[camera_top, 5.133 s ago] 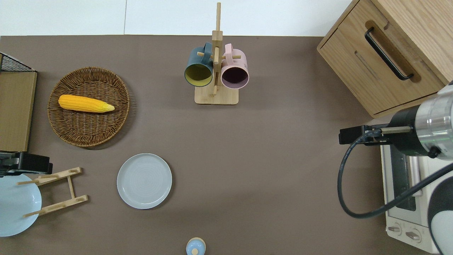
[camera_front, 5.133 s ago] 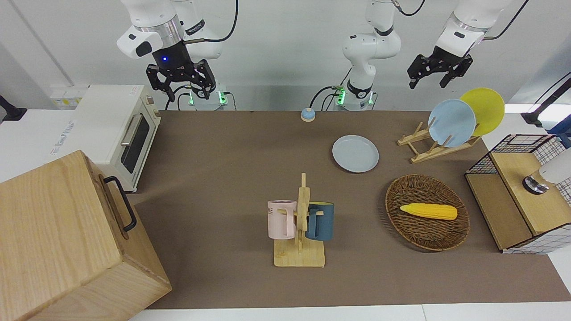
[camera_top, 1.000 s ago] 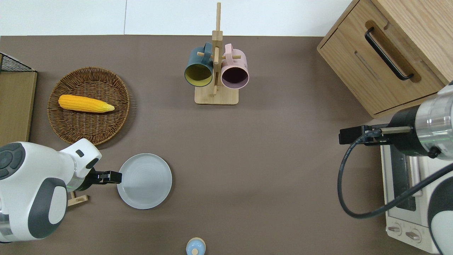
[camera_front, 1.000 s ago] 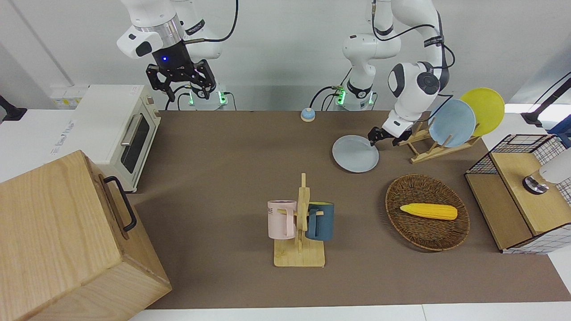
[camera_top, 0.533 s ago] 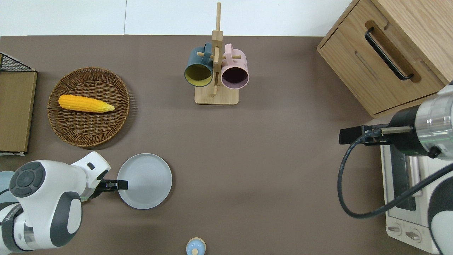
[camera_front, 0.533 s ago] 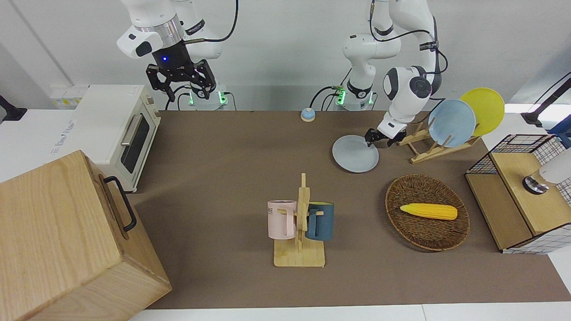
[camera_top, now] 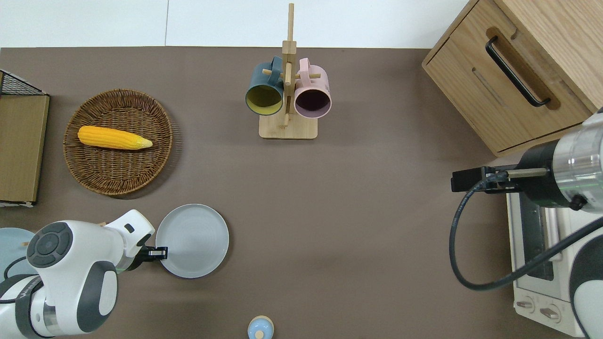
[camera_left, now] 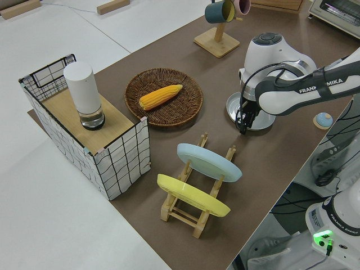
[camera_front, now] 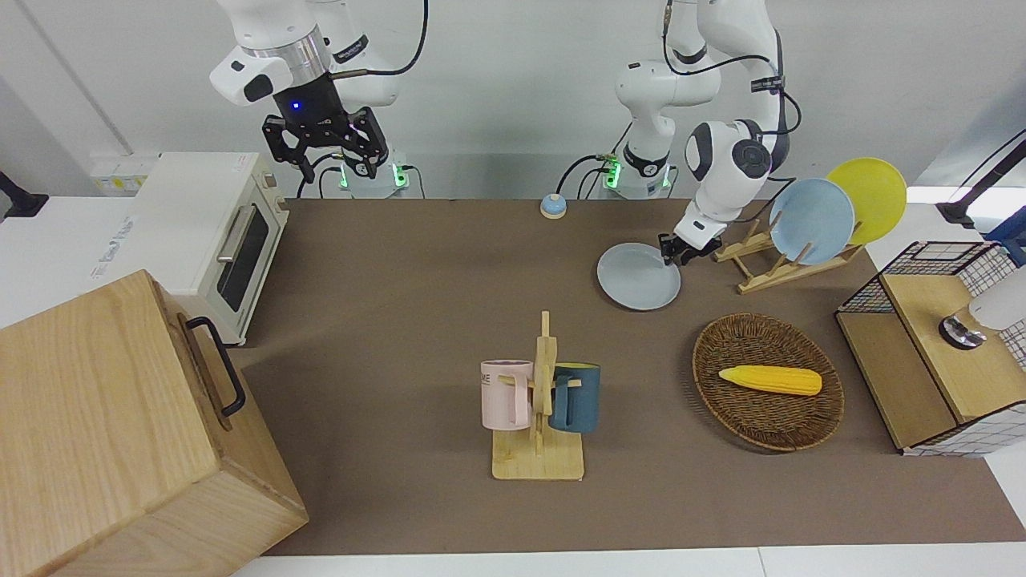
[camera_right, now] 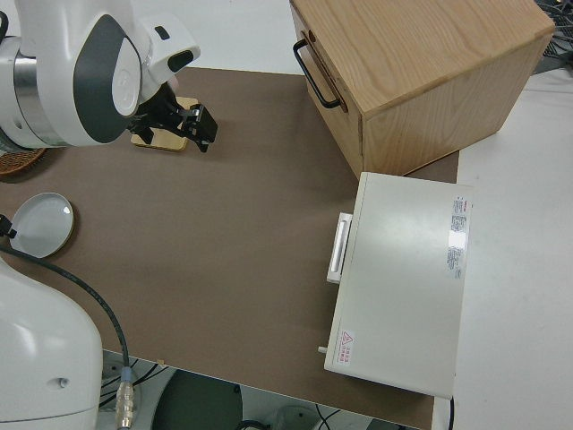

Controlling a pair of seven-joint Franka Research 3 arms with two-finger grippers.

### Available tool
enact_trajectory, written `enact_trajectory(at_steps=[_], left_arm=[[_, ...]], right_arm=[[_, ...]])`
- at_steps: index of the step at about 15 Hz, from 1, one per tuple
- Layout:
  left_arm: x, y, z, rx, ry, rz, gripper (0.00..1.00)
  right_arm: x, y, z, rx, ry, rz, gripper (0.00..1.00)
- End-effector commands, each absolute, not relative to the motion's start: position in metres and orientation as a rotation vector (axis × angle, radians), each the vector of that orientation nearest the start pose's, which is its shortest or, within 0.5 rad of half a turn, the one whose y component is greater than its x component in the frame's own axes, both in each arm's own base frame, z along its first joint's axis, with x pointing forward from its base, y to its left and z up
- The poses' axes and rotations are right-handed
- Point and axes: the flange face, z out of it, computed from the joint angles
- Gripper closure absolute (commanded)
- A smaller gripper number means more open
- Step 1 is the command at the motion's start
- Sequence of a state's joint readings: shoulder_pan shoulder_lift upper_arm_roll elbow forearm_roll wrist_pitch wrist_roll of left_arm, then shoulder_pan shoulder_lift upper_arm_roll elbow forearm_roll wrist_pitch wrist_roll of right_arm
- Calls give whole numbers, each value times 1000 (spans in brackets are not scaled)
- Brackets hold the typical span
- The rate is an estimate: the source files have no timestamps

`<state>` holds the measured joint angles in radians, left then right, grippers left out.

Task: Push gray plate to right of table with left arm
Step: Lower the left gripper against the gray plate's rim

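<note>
Sky-blue plate (camera_top: 12, 245) half hidden under left arm (camera_top: 70, 273), cut by edge.

White left arm (camera_left: 292, 90) reaches in from frame right, black gripper (camera_left: 243, 121) pointed down at the rim of the round pale gray plate (camera_left: 233, 107) on the matte brown desk (camera_left: 270, 163), right of centre. Jaws half open, closing. Round brown wicker basket (camera_left: 185, 98) at centre holds a yellow corn cob (camera_left: 161, 97). Lower centre: wooden rack (camera_left: 191, 216) holding a sky-blue plate (camera_left: 208, 162) and a yellow plate (camera_left: 192, 196).
</note>
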<state>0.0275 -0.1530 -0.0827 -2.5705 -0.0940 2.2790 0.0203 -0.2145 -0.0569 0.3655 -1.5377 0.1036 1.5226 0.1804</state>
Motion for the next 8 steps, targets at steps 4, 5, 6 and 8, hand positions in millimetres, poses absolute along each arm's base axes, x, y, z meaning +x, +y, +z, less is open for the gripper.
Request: enact_trajectory(at_steps=[4,5,6,8], left_arm=[[419,-28,301,-3209,6,201,988],[419,-28,301,-3208,4,201,1000],[419,-30,301,-3210,-2,202,1000],[419,-31,300,-3210,-4,202,1000]], right_arm=[[526,97,668,-3035,40,-36,5],[526,97,668,-3035,40,-34,5],[526,97,668,-3035,40,-36,5],[526,97,668,-3035,40,-36,5]])
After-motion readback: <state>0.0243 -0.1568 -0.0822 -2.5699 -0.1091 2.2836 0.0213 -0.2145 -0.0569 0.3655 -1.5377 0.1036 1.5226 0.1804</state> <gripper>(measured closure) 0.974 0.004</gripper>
